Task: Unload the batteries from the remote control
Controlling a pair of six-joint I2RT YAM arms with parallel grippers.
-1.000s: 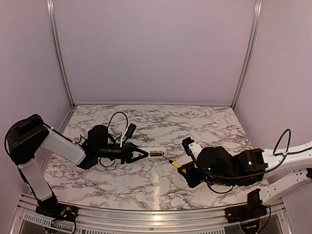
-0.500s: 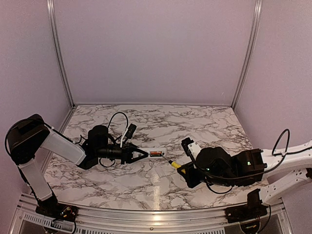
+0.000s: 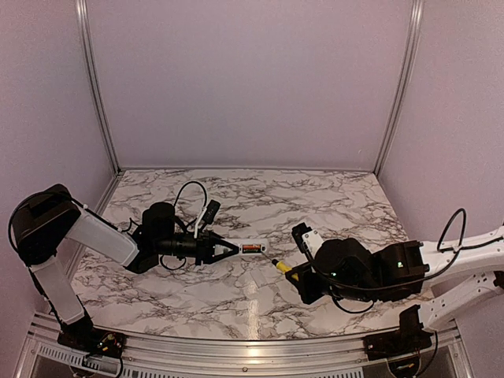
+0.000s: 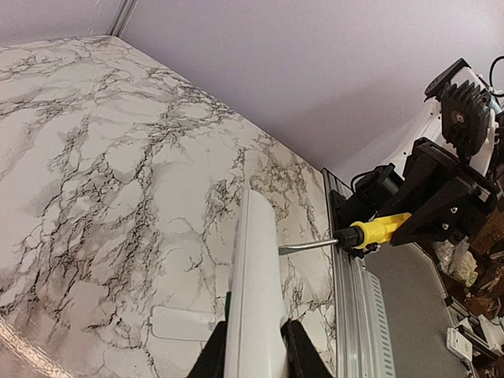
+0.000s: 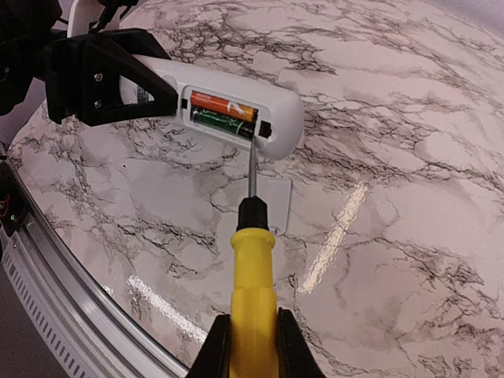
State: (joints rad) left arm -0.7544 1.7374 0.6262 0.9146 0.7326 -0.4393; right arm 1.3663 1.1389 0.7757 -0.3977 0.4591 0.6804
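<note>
- Right fingers point(image 5: 282, 350) clamped on yellow-handled screwdriver point(image 5: 253, 272), near right of counter point(image 5: 409, 157).
- Shaft aimed far-left; tip seen at right end of open bay (contact not clear).
- Flat white panel point(image 5: 277, 201) laid on counter under shaft.
- Remote control point(image 5: 228, 94) held just beyond tip, long axis left–right, bay turned to near side.
- Batteries point(image 5: 220, 105) seated in bay, lengthwise with remote, orange-red above dark.
- Left fingers point(image 4: 293, 358) clamped on remote's left end.
- Right arm judged nearer for prying.
</note>
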